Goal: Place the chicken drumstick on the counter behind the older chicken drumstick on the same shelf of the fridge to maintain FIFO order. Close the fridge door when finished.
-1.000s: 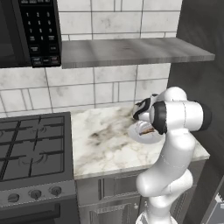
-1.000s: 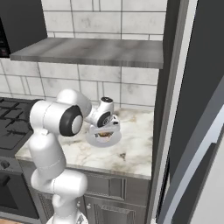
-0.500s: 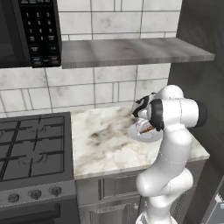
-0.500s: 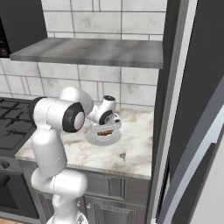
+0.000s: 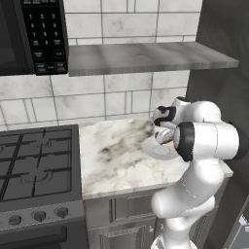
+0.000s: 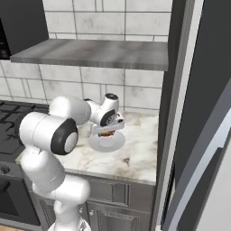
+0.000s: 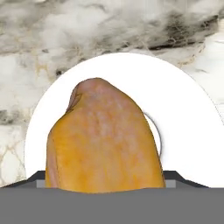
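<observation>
The chicken drumstick [image 7: 103, 140] is held just above the white plate [image 7: 192, 131], and the plate stands on the marbled bench [image 5: 114, 160], between the black stove [image 5: 34, 165] and the fridge [image 6: 198, 113]. The jaws [image 6: 107, 132] are low over the plate and stand on both sides of the drumstick; they appear closed on it. In the hand view the drumstick is very close, its narrow end pointing away from the camera.

Flat, even rendered light, soft shadows, coarse pixelated edges.
</observation>
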You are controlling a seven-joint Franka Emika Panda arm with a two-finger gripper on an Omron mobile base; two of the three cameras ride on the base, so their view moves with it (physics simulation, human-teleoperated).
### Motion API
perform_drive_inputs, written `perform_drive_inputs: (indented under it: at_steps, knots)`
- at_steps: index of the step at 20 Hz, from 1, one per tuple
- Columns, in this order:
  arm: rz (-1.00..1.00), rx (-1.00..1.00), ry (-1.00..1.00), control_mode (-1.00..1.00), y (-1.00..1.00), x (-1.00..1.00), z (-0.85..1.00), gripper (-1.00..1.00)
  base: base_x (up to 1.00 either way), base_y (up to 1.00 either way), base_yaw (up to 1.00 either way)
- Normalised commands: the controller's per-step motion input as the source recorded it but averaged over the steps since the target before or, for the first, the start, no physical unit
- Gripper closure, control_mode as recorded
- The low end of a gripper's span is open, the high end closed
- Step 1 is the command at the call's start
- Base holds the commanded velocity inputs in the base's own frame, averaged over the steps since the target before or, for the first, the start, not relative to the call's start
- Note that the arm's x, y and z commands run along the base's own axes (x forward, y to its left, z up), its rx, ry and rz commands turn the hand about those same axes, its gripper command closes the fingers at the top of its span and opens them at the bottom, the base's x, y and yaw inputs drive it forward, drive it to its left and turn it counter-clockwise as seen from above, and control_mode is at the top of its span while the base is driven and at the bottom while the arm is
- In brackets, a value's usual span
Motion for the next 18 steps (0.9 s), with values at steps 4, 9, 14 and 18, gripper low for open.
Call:
perform_drive_inputs:
  at_steps: [4,9,14,18]
  knots:
    - [0.0,0.0,-0.08,-1.0,0.14,-0.88,0.98,1.0,0.0,0.0,0.0]
    - [0.0,0.0,-0.04,-1.0,0.19,-0.99,1.0,1.0,0.0,0.0,0.0]
    - [0.0,0.0,0.0,-1.0,0.33,-0.86,1.0,1.0,0.0,0.0,0.0]
    - [0.0,0.0,0.0,-1.0,0.34,-0.81,0.93,1.0,0.0,0.0,0.0]
